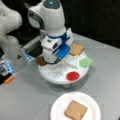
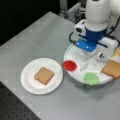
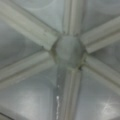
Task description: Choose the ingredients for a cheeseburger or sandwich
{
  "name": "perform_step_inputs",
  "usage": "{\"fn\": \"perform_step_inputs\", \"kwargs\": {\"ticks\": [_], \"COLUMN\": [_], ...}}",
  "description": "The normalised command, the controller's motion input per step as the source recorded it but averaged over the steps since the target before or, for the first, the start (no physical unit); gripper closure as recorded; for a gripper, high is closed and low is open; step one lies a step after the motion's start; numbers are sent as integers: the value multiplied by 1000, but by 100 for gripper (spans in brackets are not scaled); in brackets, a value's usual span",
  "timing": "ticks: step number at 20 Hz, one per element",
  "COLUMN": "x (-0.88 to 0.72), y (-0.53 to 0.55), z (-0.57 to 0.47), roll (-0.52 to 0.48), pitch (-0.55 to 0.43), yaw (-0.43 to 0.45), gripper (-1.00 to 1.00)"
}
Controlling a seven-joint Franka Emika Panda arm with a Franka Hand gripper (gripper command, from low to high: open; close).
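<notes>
Gripper [image 1: 53, 60] hovering over the divided tray's [image 1: 53, 76] hub.
One toast slice [image 1: 76, 110] is lying on the white plate [image 1: 58, 107]; another [image 1: 76, 48] is sitting in the tray beyond the gripper, the patty [image 1: 40, 61] toward a front view's left. Whether the fingers are spread, I cannot tell.

No text, label, brand, number or sign can be read anywhere. The arm's white and blue casing [image 1: 56, 42] shows no legible marking in both front views, the plate [image 2: 30, 83] and the divided tray [image 1: 53, 75] are plain, and the wrist view shows only the tray's bare ribs [image 3: 68, 50].
</notes>
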Motion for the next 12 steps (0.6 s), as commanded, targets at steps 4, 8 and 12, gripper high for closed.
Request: {"fn": "perform_step_inputs", "kwargs": {"ticks": [4, 8, 12], "x": [-80, -83, -66], "y": [-25, -4, 33], "z": [-160, -126, -129], "roll": [13, 16, 26], "pitch": [-159, -130, -119], "yaw": [-40, -30, -37], "gripper": [-100, -100, -100]}}
